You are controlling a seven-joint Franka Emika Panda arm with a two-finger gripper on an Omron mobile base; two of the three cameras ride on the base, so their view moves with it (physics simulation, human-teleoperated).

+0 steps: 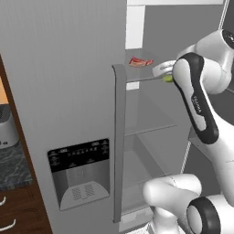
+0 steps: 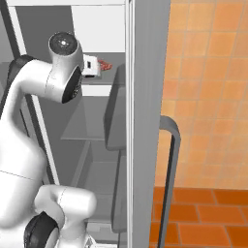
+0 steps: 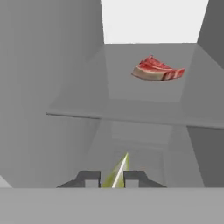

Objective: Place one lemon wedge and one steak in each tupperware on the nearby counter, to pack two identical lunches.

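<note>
The gripper (image 3: pixel 114 178) is nearest the hand camera, its two dark fingertips (image 3: pixel 89 178) pinched on a thin yellow-green lemon wedge (image 3: pixel 117 171). The wedge stands between the tips, its pointed end rising above them. In the left base view a small patch of the wedge (image 1: pixel 168 78) shows just beside the white wrist, at the front edge of a fridge shelf (image 1: pixel 146 75).

Beyond the gripper, well apart from the wedge, a red steak (image 3: pixel 157 70) lies flat on the grey shelf (image 3: pixel 131 105), toward the back wall of the open fridge (image 1: pixel 82 91). In the left base view the steak (image 1: pixel 140 61) lies to the left of the hand. A strip of the marbled counter (image 1: pixel 11 167) shows at the far left, beside the fridge.
</note>
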